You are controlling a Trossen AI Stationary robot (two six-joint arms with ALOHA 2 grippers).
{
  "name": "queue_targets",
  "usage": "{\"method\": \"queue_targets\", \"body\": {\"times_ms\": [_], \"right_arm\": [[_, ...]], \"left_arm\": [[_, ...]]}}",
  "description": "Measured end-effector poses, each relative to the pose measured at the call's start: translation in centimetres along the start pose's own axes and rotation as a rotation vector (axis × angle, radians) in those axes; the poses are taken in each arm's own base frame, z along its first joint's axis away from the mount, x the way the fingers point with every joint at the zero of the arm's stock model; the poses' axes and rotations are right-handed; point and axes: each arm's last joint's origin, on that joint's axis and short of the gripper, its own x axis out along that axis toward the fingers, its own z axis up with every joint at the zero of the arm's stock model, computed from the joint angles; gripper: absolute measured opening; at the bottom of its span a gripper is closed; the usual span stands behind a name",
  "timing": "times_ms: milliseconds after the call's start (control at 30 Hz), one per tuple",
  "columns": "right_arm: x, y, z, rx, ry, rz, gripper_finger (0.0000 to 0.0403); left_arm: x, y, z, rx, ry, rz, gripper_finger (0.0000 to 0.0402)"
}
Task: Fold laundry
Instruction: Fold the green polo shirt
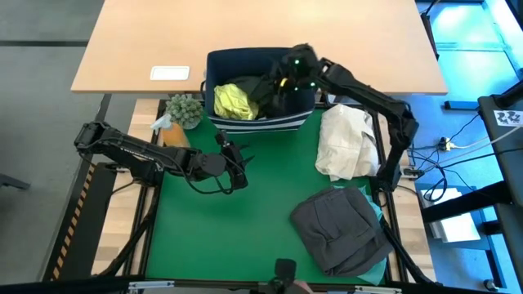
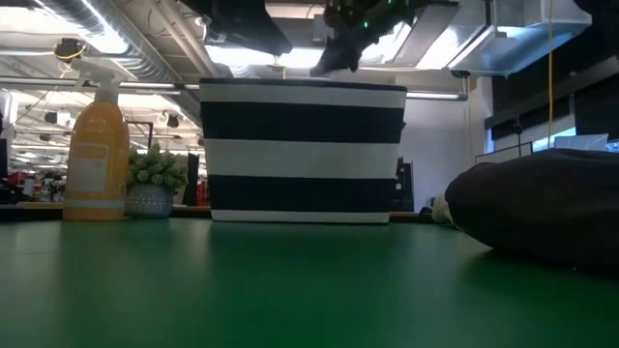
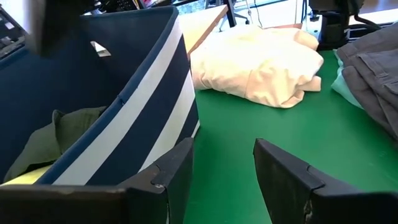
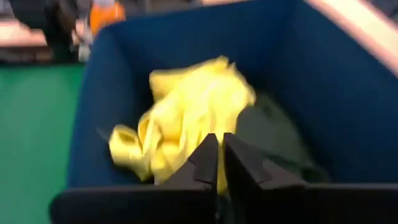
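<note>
- High view: a green mat (image 1: 237, 237) covers the work table, with a pale wooden desk beyond it. The navy bin (image 1: 260, 121) stands at the mat's far edge. Inside it lies the yellow-green shirt (image 1: 234, 100), crumpled, with no clear long axis. A dark garment (image 1: 265, 91) next to it is largely hidden under the right arm. The right gripper (image 1: 282, 86) is above the bin. A charcoal grey garment (image 1: 339, 229) lies roughly folded at the near right, its long side running near to far, over a turquoise one of which only an edge (image 1: 377, 211) shows. A cream bundle (image 1: 347, 140) lies behind them. The left gripper (image 1: 243, 166) hovers over the mat near the bin.
- Low view: the bin's striped wall (image 2: 305, 155) hides everything inside it. The grey garment (image 2: 542, 208) is cut off at the right edge. A spray bottle (image 2: 95, 145) and a small plant (image 2: 155, 179) stand at the left.
- Left wrist view: the left fingers (image 3: 168, 177) stand apart, holding nothing. An olive cloth (image 3: 56, 134) shows inside the bin.
- Right wrist view: blurred. The right fingertips (image 4: 208, 155) are nearly together, above the shirt's yellow folds (image 4: 193, 112); whether cloth is pinched I cannot tell.
</note>
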Motion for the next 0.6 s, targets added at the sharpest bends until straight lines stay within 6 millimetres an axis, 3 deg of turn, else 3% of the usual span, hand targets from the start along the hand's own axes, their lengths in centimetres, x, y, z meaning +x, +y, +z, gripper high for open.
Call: {"method": "queue_targets", "body": {"times_ms": [167,333,433,600], "right_arm": [[3.6,-0.1,-3.2,-0.033,0.157,0.030,0.0118],[6.3,-0.7,-4.6,-0.014,0.248,-0.107,0.0224],[7.7,-1.1,-5.6,0.052,0.256,-0.074,0.0281],[9.7,-1.7,-7.3,0.069,0.303,-0.118,0.0339]], "left_arm": [[0.0,-0.1,0.0,0.000,0.000,-0.020,0.0163],[0.0,-0.1,0.0,0.000,0.000,-0.023,0.0163],[0.0,-0.1,0.0,0.001,-0.001,-0.023,0.0163],[0.0,-0.1,0.0,0.001,-0.001,-0.023,0.0163]]}}
